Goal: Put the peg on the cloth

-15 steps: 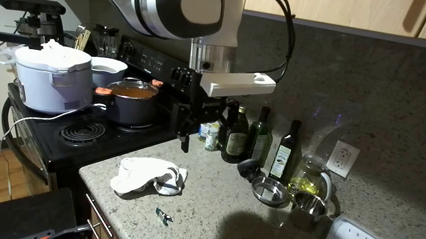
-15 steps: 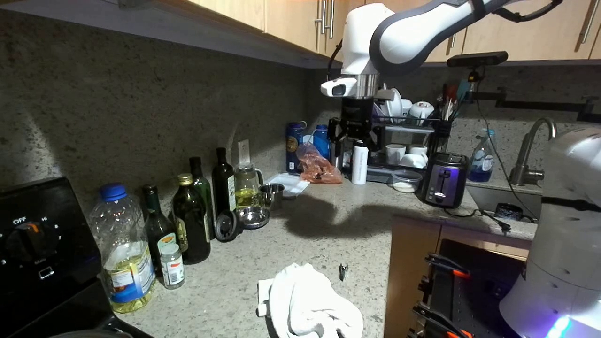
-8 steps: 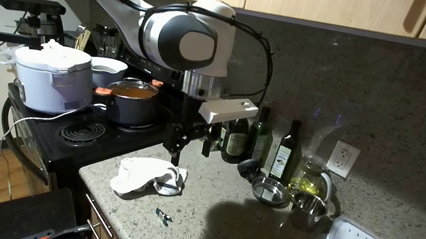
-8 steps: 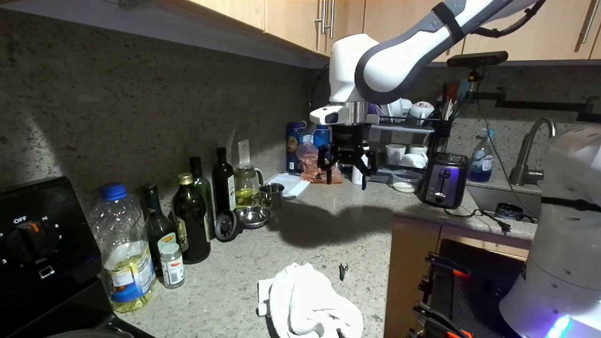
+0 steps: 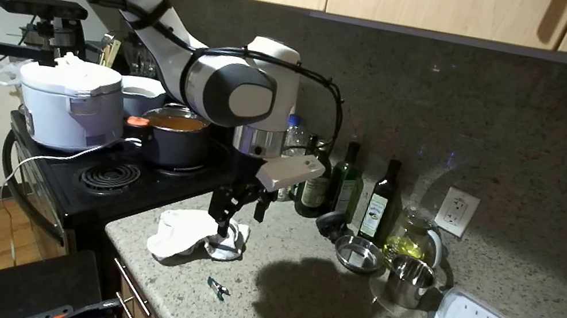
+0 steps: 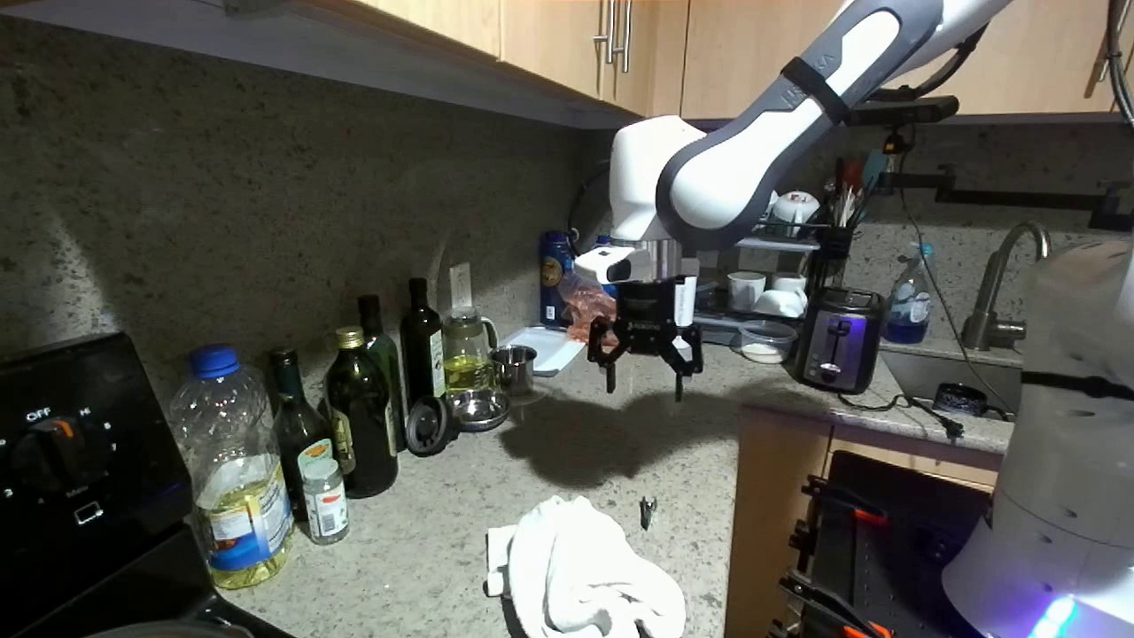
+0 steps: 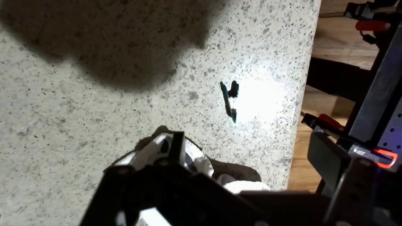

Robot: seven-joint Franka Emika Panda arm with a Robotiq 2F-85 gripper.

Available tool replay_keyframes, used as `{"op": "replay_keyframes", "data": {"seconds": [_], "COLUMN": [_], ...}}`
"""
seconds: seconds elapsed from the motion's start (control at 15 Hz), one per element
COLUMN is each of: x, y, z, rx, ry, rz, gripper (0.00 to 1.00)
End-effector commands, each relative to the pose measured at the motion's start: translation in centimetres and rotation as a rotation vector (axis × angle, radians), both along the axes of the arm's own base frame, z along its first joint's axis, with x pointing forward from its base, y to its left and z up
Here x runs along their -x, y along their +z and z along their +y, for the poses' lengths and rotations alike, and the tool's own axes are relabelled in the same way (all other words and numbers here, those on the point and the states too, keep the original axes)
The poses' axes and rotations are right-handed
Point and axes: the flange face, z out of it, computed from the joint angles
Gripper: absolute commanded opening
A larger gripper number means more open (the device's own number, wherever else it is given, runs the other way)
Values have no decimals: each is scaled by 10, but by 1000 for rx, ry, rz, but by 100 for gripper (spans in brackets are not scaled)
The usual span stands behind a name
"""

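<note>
As it hangs midair, the claw [image 6: 645, 385] gapes wide.

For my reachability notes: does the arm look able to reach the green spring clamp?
Likely yes: the gripper hangs open above the countertop, and the green spring clamp lies uncovered, clear of the cloth. Nothing visible blocks it.

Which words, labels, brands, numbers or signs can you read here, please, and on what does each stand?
"OFF": on the stove panel, above its knob.
Other marks around the knob: too small and blurred.
Labels on the bottles and small jar: too blurred.
Faint marks on the arm and gripper: too small.
</note>
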Motion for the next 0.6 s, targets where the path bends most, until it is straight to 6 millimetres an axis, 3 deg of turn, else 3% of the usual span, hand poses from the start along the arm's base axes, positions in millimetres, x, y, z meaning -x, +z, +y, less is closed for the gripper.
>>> {"op": "replay_keyframes", "data": {"seconds": [0.0, 0.53], "x": [1, 1], "y": [-5, -20], "z": [1, 0], "rx": [-10, -22], "ry": [2, -10], "rz": [13, 46], "gripper": [100, 100]}}
